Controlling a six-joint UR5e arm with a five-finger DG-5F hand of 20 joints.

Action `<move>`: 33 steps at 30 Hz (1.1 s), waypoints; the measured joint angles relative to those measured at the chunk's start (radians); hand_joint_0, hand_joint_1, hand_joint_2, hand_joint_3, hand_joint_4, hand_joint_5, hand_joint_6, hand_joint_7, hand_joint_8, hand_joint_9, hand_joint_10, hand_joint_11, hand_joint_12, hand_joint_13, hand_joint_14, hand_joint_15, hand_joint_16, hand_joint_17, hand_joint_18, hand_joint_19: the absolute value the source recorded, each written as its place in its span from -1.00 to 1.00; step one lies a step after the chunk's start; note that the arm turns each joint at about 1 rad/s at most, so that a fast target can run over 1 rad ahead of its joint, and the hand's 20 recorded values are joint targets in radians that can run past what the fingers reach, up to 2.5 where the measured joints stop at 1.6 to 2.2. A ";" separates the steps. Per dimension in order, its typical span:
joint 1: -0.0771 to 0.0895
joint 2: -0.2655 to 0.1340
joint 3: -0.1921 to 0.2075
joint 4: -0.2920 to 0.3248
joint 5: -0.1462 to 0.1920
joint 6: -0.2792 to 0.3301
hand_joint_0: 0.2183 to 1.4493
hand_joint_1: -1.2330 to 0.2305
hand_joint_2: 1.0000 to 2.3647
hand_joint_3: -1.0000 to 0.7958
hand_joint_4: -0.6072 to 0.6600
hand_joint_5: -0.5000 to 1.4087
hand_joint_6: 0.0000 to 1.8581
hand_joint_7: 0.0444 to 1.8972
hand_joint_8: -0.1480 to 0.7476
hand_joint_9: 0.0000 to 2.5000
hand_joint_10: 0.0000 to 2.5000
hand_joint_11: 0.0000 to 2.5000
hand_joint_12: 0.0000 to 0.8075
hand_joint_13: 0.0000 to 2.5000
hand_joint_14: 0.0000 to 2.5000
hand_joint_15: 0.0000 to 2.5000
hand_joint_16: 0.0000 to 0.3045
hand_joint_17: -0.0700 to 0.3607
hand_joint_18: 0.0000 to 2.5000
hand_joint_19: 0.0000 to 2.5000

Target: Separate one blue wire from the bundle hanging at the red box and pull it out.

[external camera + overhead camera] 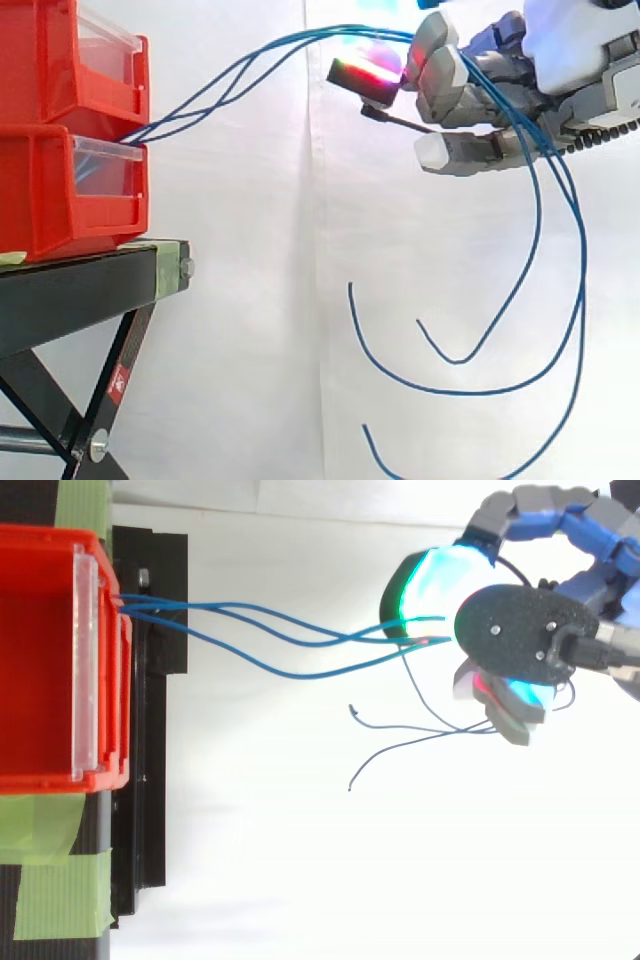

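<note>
Robot hand (470, 95) grips blue wires (340, 638) well clear of red bins (40, 190).

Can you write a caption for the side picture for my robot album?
Robot hand grips blue wires stretched from the red bins, their loose ends dangling below.

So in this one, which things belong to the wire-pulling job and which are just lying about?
Job: blue wires, running from the red bins to the hand, whose fingers are curled round them.
Just there: black stand, green tape, white curtain.
</note>
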 measured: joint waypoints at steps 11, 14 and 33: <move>-0.003 0.000 0.000 0.061 0.016 -0.137 -0.36 -0.40 -0.97 -0.09 0.04 -0.62 -0.01 0.09 0.10 0.12 -0.98 0.16 0.02 0.09 -0.98 0.10 -0.72 -0.23 -0.21 -0.54; -0.004 0.000 0.000 0.077 0.017 -0.147 -0.37 -0.39 -0.97 -0.09 0.06 -0.62 -0.01 0.09 0.11 0.12 -0.98 0.16 0.01 0.08 -0.98 0.10 -0.72 -0.23 -0.21 -0.54; -0.006 -0.002 -0.010 0.150 -0.140 0.028 -0.38 -0.38 -0.97 -0.10 0.07 -0.62 -0.01 0.10 0.09 0.11 -0.98 0.16 0.03 0.08 -0.98 0.10 -0.72 -0.22 -0.22 -0.53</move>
